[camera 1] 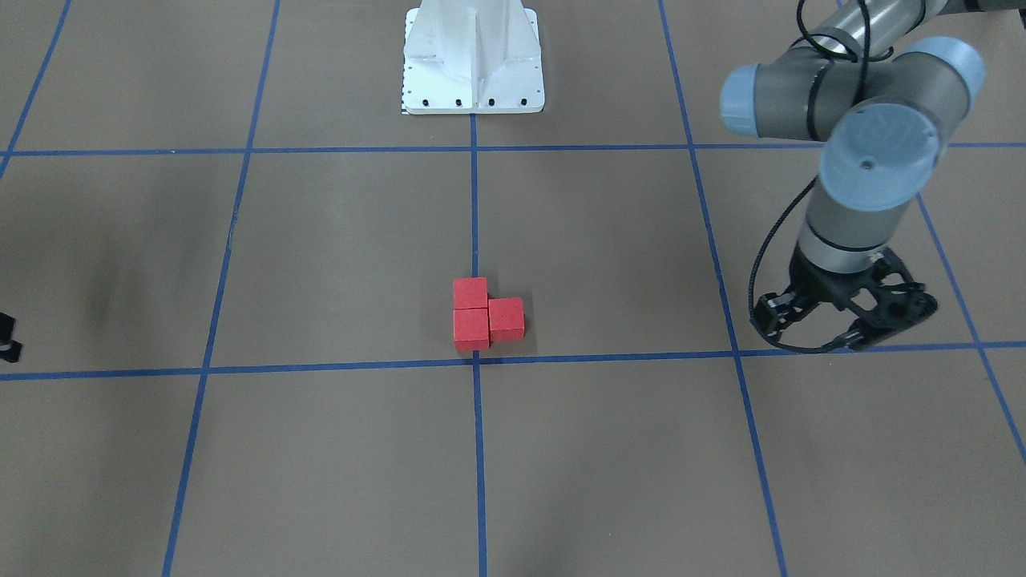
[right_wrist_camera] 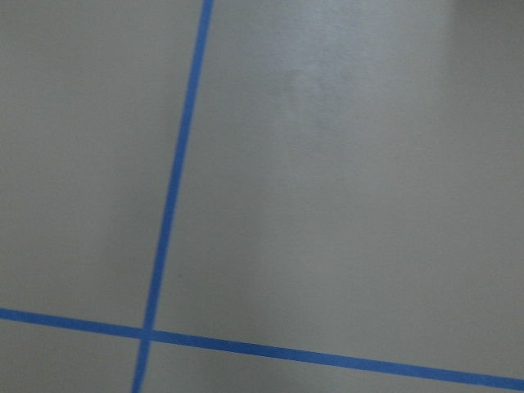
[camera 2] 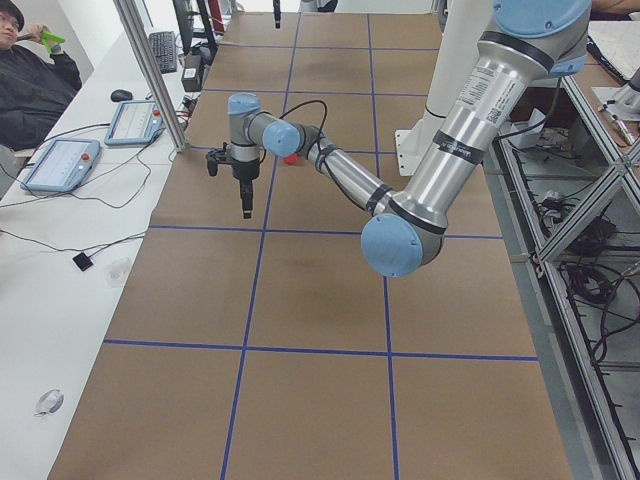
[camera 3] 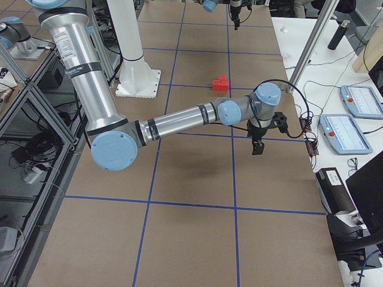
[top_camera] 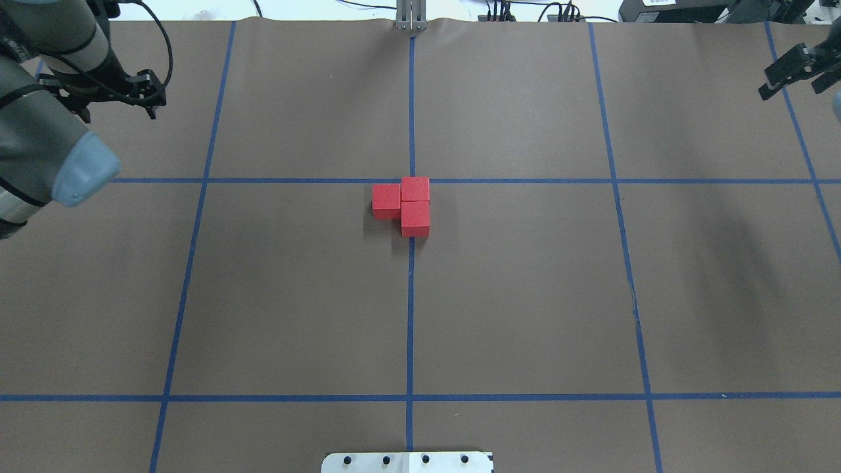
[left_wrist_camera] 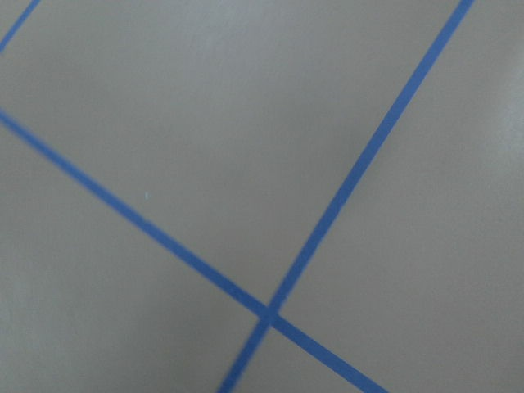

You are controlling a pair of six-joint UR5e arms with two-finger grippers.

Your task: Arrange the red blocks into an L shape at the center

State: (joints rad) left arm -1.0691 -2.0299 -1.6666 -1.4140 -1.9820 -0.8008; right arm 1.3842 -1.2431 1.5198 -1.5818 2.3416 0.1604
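Three red blocks (camera 1: 470, 328) lie touching in an L at the table's centre, on the middle blue tape line. They also show in the overhead view (top_camera: 414, 218) and the exterior right view (camera 3: 221, 84). In the exterior left view (camera 2: 292, 160) the arm partly hides them. My left gripper (camera 1: 813, 336) hangs open and empty above the table, far to the blocks' side, and shows at the overhead view's top left (top_camera: 121, 98). My right gripper (top_camera: 790, 90) is open and empty at the far right edge. Both wrist views show only bare table and tape.
Blue tape lines (top_camera: 410, 295) divide the brown table into squares. The white robot base plate (camera 1: 473, 88) stands at the robot's side. Tablets (camera 3: 359, 101) and cables lie on the white bench beyond the table's far edge, where an operator (camera 2: 30, 80) sits.
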